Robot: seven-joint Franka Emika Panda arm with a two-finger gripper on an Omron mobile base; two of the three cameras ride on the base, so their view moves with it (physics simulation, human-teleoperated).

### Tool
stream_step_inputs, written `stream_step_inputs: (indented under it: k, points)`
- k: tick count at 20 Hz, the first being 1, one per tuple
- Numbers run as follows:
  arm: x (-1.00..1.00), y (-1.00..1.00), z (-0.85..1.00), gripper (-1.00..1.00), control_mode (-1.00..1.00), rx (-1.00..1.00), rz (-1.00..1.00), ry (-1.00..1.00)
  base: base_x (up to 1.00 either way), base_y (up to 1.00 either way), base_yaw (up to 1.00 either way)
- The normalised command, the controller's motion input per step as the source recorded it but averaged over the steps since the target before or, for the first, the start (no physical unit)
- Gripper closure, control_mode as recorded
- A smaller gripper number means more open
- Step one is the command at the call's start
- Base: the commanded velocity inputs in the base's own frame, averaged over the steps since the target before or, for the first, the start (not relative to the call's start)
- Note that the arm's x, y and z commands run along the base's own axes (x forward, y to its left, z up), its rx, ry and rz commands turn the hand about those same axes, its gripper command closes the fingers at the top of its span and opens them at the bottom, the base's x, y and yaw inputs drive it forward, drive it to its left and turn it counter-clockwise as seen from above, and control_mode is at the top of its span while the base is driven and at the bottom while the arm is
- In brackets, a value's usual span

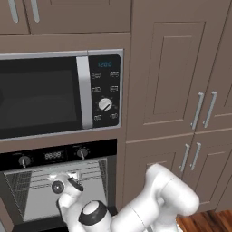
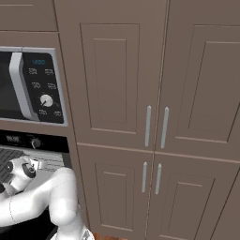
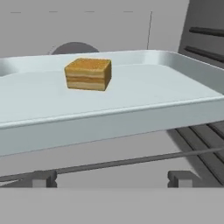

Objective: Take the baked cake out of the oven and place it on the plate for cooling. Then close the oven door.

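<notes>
Cake (image 3: 88, 74) sits on the tray (image 3: 131, 118), beyond the wide-open, empty jaws.

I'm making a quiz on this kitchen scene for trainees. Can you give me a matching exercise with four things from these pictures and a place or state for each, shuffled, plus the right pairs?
Things:
1. cake
2. microwave
3. gripper
4. oven

Places or states:
A. above the oven, with a white dial on its panel
B. on the silver tray, towards its far side
C. cavity exposed, with the arm reaching in
D. open, holding nothing, short of the tray's near rim

Pairs: 1-B, 2-A, 3-D, 4-C
</notes>
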Motion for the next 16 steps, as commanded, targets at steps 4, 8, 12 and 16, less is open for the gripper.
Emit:
stream_step_inputs:
  k: [4,8,12,16]
  points:
    - [0.01,0.28,-0.67,-1.0,-1.0,-0.05,0.03,0.0,0.0,0.0,0.0]
    - [-0.25,0.25,-0.78,-1.0,-1.0,-0.1,0.04,0.0,0.0,0.0,0.0]
    - [-0.41,0.2,-0.85,-1.0,-1.0,-0.14,0.04,0.0,0.0,0.0,0.0]
    - [-0.48,0.2,-0.92,-1.0,-1.0,-0.16,0.03,0.0,0.0,0.0,0.0]
